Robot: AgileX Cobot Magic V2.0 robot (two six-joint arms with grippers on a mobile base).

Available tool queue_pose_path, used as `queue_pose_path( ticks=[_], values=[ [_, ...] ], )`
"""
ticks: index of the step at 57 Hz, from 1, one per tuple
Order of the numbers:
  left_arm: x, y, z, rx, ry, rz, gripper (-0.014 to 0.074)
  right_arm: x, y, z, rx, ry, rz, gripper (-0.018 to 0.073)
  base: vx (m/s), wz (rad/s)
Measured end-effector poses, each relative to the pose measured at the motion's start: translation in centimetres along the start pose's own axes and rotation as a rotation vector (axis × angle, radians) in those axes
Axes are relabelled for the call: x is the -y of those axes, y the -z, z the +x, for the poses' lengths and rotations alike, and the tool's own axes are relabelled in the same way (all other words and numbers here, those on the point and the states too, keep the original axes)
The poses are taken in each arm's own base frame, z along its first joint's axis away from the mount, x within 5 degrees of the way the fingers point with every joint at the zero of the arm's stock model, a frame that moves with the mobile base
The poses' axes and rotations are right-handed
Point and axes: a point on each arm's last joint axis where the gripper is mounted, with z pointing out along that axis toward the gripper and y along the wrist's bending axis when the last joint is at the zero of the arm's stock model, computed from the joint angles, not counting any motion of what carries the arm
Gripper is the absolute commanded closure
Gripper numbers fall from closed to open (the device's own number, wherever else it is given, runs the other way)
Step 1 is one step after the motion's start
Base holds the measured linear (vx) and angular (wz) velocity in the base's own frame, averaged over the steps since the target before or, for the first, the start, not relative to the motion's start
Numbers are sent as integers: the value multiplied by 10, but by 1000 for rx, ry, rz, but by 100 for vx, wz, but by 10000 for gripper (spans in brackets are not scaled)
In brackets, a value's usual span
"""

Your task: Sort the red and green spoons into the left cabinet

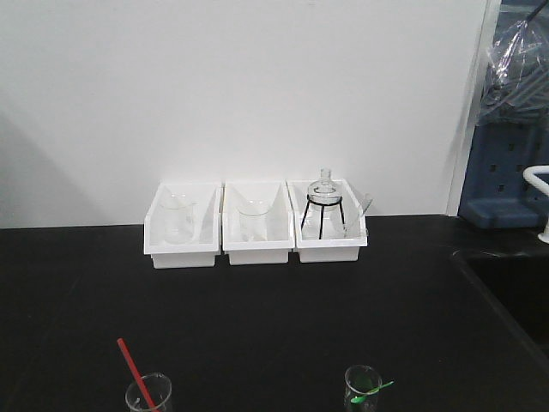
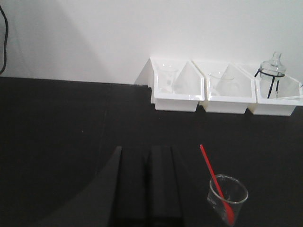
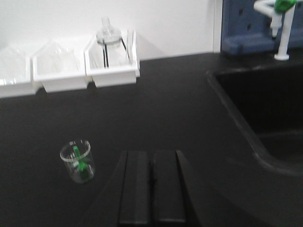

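A red spoon (image 1: pixel 131 367) leans handle-up in a clear glass beaker (image 1: pixel 147 396) at the near left of the black table. In the left wrist view the same red spoon (image 2: pixel 210 170) and its beaker (image 2: pixel 228 197) are to the right of my left gripper (image 2: pixel 149 152), which is shut and holds nothing. A green spoon (image 1: pixel 372 392) lies in a second beaker (image 1: pixel 362 384) at the near right. My right gripper (image 3: pixel 151 156) is shut and empty, with the green spoon (image 3: pixel 78 158) and its beaker (image 3: pixel 78 169) to its left. The left cabinet is out of view.
Three white bins (image 1: pixel 257 249) stand in a row against the back wall; two hold glass beakers and the right one holds a flask on a black stand (image 1: pixel 323 206). A sunken black sink (image 3: pixel 265 109) lies at the right, with a white tap (image 3: pixel 282 33) and blue rack (image 1: pixel 506 180) behind it.
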Motion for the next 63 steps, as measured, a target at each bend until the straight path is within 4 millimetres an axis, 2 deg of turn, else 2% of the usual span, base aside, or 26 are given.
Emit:
queue_pose_path(
  ticks=[10, 23, 31, 46, 56, 63],
  values=[
    [0, -10, 1, -19, 0, -1, 459, 1, -12, 6, -81, 1, 9, 358, 0, 0],
    [0, -19, 2, -27, -1, 0, 196, 1, -23, 13, -161, 1, 19, 130, 0, 0],
    [0, -28, 4, -49, 16, -3, 89, 1, -32, 13, -163, 1, 17, 61, 0, 0],
    [4, -58, 14, -104, 130, 20, 69, 0, -56, 5, -43, -30, -2, 56, 0, 0],
    [24, -85, 27, -136, 165, 126, 69, -1, -76, 16, -104, 23, -21, 56, 0, 0],
    [36, -107, 40, -136, 136, 193, 69, -5, -84, 17, -73, 57, -62, 56, 0, 0]
  ],
)
